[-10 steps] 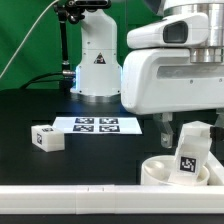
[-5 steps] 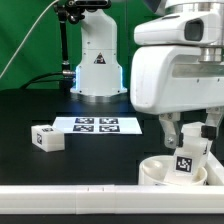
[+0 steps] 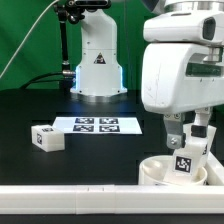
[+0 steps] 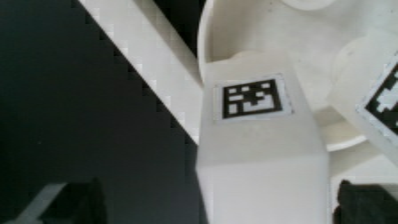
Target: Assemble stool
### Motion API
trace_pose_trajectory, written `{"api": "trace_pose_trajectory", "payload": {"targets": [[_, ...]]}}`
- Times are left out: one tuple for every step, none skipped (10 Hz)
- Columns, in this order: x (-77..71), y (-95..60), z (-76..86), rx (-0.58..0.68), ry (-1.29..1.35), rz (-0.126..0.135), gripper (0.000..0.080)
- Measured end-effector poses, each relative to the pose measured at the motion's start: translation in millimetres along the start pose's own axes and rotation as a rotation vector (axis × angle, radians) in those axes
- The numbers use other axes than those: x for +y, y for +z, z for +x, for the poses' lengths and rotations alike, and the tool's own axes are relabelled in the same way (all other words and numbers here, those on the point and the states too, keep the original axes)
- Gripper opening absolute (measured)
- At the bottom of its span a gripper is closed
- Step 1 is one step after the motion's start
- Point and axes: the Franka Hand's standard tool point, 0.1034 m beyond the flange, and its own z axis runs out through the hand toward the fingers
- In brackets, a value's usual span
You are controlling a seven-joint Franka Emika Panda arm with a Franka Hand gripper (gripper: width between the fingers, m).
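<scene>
The round white seat [image 3: 152, 172] lies at the exterior view's lower right. A white leg [image 3: 185, 162] with a square tag stands tilted in it. My gripper [image 3: 186, 140] straddles the top of this leg. In the wrist view the leg [image 4: 258, 150] runs between my fingers [image 4: 361, 202]. One finger is next to the leg, and a dark gap separates the other finger from it, so the jaws stand open. A second loose leg [image 3: 46, 138] lies on the black table at the exterior view's left.
The marker board [image 3: 97, 125] lies flat in the middle of the table, behind the loose leg. A long white bar [image 3: 70, 196] runs along the front edge. The robot base [image 3: 96, 60] stands at the back.
My hand has turned almost on the spot. The leg's tag has stayed almost in the same place in the seat.
</scene>
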Motion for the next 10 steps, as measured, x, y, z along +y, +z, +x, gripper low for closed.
{"api": "trace_pose_trajectory", "payload": {"targets": [[-0.7, 1.8, -3.1, -0.004, 0.002, 0.003, 0.0649], [-1.1, 3.1, -4.9, -0.007, 0.004, 0.005, 0.0649], [-2.4, 5.7, -6.2, -0.009, 0.010, 0.007, 0.0649], [-3.5, 8.2, -7.4, -0.013, 0.016, 0.008, 0.0649], [-4.0, 8.7, -7.3, -0.014, 0.023, 0.009, 0.0622], [-3.9, 8.0, -6.1, -0.012, 0.025, 0.008, 0.0622], [-3.6, 8.3, -7.0, -0.013, 0.026, 0.008, 0.0445], [-3.8, 8.5, -8.0, -0.014, 0.027, 0.010, 0.0445], [-3.7, 8.5, -8.3, -0.014, 0.028, 0.010, 0.0347], [-3.6, 8.5, -8.6, -0.015, 0.036, 0.010, 0.0347]]}}
